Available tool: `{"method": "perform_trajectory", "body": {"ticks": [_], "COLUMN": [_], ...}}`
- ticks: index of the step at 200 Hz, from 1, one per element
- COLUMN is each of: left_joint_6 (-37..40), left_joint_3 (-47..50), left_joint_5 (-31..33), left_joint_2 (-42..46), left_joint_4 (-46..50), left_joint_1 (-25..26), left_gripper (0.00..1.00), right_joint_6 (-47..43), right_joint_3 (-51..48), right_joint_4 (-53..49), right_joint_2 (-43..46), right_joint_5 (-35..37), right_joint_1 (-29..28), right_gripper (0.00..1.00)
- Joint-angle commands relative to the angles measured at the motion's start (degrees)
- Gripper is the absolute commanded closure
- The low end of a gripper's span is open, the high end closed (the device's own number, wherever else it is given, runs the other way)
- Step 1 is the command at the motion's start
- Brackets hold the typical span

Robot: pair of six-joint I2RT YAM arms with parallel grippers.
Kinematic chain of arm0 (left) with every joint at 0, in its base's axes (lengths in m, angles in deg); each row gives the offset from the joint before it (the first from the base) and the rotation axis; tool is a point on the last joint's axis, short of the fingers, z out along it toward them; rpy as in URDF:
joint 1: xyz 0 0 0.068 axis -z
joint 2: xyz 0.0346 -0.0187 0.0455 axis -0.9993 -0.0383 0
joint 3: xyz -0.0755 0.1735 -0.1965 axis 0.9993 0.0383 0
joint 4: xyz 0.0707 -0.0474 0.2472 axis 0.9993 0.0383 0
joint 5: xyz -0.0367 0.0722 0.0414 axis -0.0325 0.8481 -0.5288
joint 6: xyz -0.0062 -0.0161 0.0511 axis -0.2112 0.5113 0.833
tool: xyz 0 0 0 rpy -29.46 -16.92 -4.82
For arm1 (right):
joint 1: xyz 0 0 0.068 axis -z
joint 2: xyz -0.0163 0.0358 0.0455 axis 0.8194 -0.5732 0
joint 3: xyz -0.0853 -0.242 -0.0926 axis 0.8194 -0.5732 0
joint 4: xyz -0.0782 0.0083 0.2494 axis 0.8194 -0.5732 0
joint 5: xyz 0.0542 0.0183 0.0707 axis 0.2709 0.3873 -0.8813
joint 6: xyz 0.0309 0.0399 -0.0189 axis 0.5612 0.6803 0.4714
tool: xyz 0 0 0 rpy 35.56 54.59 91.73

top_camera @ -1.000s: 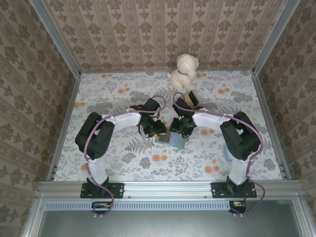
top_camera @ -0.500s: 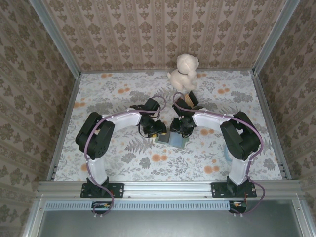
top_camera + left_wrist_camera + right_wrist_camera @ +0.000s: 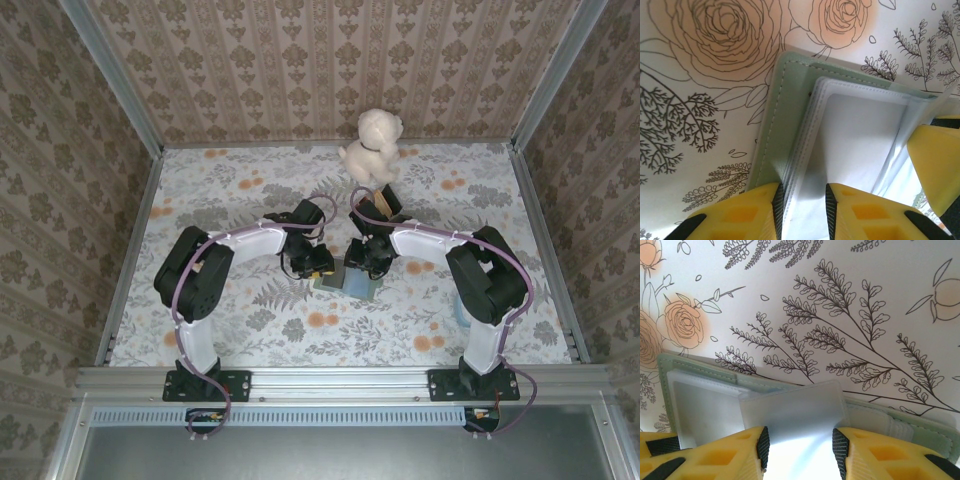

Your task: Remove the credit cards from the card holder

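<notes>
Sleeve-parting step: right gripper [image 3: 799,437] pinches one card holder [image 3: 785,115] sleeve [image 3: 790,407], left gripper [image 3: 801,192] hold unclear; next, grasp a card

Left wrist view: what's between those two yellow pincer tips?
The clear plastic sleeves of the green card holder lie there, shown in the left wrist view.

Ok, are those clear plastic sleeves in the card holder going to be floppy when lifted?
Probably floppy: the sleeves look thin, one skewed off the stack. Likely slippery, being smooth plastic. The flat card holder may lift along.
</notes>
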Motion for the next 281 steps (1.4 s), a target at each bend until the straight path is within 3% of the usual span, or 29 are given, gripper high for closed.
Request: {"method": "perform_trajectory", "body": {"ticks": [1, 49, 137, 175, 190, 227, 281], "left_joint_6": [1.94, 4.17, 4.28, 2.61, 2.66, 3.01, 1.36], "left_joint_3": [-1.38, -1.95, -0.95, 1.06, 1.17, 0.61, 2.32], "left_joint_5": [-2.12, 0.11, -4.51, -8.31, -7.98, -2.60, 9.85], "left_joint_2": [2.86, 4.71, 4.78, 4.52, 4.13, 6.03, 14.69], "left_joint_4": [0.52, 3.98, 0.40, -4.39, -4.12, 0.56, 10.41], "left_joint_1": [0.29, 0.25, 0.31, 0.34, 0.30, -0.13, -0.70], "left_gripper": [0.70, 0.70, 0.83, 0.83, 0.87, 1.00, 1.00], "right_joint_6": [0.99, 1.03, 1.12, -0.26, -1.05, -3.02, -4.70], "right_joint_3": [-2.89, -2.87, -3.15, -3.02, -3.01, -2.03, 0.47], "right_joint_4": [-0.24, -0.07, 0.13, 1.49, 2.49, 3.16, 2.81], "right_joint_2": [-3.03, -3.05, -2.83, -1.75, -0.65, 3.33, 8.14], "right_joint_5": [1.11, 1.02, 0.68, -1.62, -3.35, -6.92, -11.62], "right_joint_1": [0.26, 0.26, 0.26, 0.48, 0.74, 1.49, 1.49], "right_gripper": [0.55, 0.55, 0.55, 0.56, 0.56, 0.56, 0.53]}}
